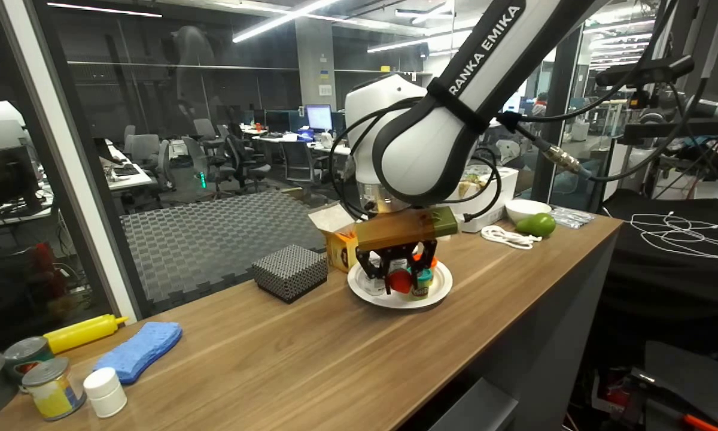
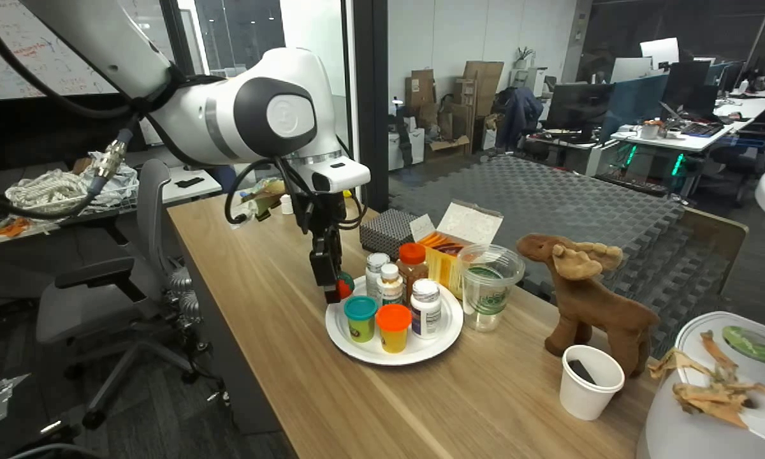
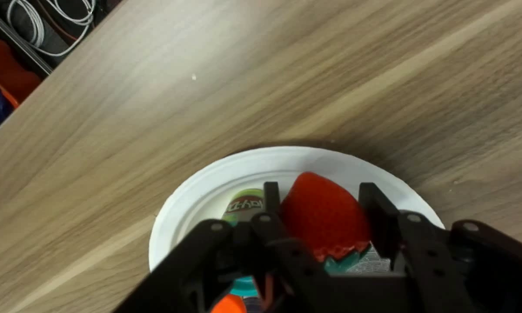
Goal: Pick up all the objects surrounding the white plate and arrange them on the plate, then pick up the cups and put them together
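My gripper point(image 3: 320, 191) is opening around a red strawberry point(image 3: 326, 213) with green leaves, its black fingers on both sides. It hangs over the edge of the white plate point(image 2: 392, 360), beside the small bottles; whether it touches the plate I cannot tell. On the plate stand a teal-lidded tub point(image 2: 361, 322), an orange-lidded tub point(image 2: 394, 331), several white-capped bottles point(image 2: 426, 312) and a brown jar point(image 2: 414, 274) with a red cap. A clear plastic cup point(image 2: 486, 287) stands just beyond the plate. Farther along is a white paper cup point(image 2: 586, 395) with something dark inside.
An open orange carton point(image 2: 445, 268) and a grey patterned box point(image 1: 290, 272) stand close to the plate. A plush moose point(image 2: 593, 306) is behind the paper cup. A blue sponge point(image 1: 140, 350), white jar point(image 1: 105, 392) and white bowl point(image 1: 525, 209) lie farther off.
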You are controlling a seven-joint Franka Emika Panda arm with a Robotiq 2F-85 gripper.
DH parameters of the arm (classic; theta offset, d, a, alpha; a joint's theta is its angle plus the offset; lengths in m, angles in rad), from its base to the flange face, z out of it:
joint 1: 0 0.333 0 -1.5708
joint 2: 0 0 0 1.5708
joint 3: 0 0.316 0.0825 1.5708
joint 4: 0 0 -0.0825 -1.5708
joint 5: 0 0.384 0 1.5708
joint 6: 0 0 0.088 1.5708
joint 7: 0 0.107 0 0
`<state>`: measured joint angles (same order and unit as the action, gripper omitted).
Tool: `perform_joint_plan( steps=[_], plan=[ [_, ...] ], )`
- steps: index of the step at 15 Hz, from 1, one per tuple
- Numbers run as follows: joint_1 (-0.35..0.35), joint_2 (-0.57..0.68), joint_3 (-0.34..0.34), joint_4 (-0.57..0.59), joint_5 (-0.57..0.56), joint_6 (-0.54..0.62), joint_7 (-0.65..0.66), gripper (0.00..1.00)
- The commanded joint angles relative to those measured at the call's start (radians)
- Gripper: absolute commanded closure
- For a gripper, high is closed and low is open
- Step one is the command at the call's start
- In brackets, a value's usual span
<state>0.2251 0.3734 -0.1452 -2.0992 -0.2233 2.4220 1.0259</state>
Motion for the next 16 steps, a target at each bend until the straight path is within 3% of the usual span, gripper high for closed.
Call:
perform_joint_plan(
  steps=[1, 4, 8, 10, 13, 16],
  plan=[
    [-0.005, -0.019, 0.005, 0.009, -0.029, 0.001, 0.057, 0.19],
    [0.000, -0.026, 0.003, 0.010, -0.046, 0.006, 0.088, 0.00],
    [0.005, -0.063, 0.017, -0.011, -0.071, 0.004, 0.106, 0.00],
    [-0.004, -0.110, 0.045, -0.034, -0.064, -0.022, 0.038, 0.00],
    [-0.047, -0.212, 0.108, -0.084, -0.004, -0.081, -0.184, 0.00],
    [-0.072, -0.334, 0.133, -0.126, 0.007, -0.248, -0.366, 0.00]
  ],
)
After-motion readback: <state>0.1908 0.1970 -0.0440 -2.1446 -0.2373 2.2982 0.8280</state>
